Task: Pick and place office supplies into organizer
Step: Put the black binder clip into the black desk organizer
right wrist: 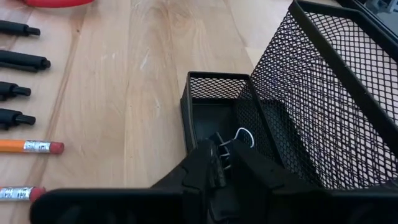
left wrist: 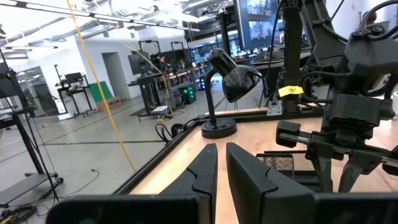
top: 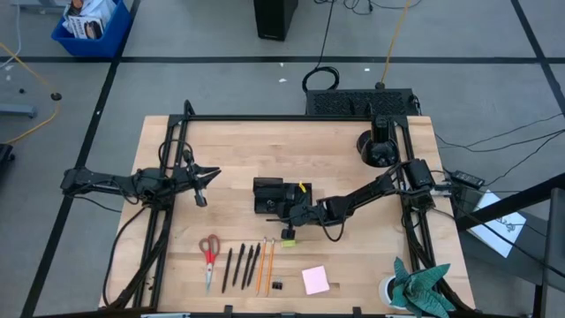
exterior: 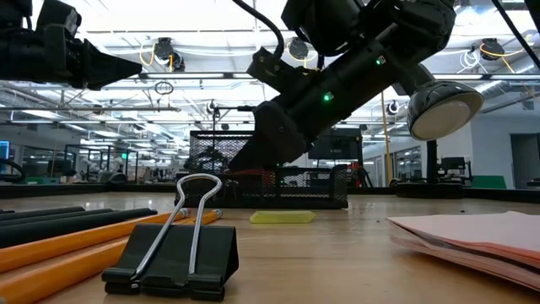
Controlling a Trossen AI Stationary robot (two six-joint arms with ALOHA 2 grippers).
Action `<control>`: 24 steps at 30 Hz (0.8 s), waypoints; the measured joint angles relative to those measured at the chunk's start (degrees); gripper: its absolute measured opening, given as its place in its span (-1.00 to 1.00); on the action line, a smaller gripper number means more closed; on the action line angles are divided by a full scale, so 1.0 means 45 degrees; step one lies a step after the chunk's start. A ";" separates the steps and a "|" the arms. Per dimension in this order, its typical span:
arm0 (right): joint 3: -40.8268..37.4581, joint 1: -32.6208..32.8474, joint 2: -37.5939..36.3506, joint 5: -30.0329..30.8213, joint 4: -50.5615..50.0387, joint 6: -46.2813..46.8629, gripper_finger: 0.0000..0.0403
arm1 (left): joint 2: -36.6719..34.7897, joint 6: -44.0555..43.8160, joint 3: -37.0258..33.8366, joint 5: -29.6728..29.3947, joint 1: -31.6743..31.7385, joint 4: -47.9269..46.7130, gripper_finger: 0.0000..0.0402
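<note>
At the middle of the desk, the right gripper [right wrist: 225,163] hung over the organizer's [top: 267,194] small compartment, fingers a little apart around a binder clip [right wrist: 230,148]. Near the front edge, scissors [top: 209,256], pens [top: 239,266], pencils [top: 267,265] and sticky notes [top: 315,280] waited. The left gripper [top: 202,183] idled nearly closed.

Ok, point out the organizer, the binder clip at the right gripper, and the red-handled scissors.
organizer [right wrist: 323,93], right wrist view, on its tall mesh wall.
binder clip [right wrist: 239,138], right wrist view, on its wire handle, over the small front compartment.
red-handled scissors [top: 209,250], high view, on the red handles.
</note>
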 joint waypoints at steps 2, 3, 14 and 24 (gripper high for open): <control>0.0000 0.0000 0.0000 0.0000 -0.0003 0.0049 -0.66 | 0.0000 0.0000 0.0000 0.0002 0.0000 0.0001 -0.79; 0.0000 0.0000 0.0000 0.0000 -0.0008 0.0046 -0.65 | 0.0001 0.0000 0.0000 0.0005 0.0000 0.0000 -0.79; -0.0029 0.0460 -0.0551 0.1342 0.0084 -0.0985 -0.47 | 0.0001 0.0000 0.0000 0.0010 0.0000 -0.0008 -0.79; -0.0024 0.1660 -0.2041 0.2042 0.0146 -0.1590 -0.30 | 0.0001 0.0000 0.0000 0.0015 0.0000 -0.0008 -0.79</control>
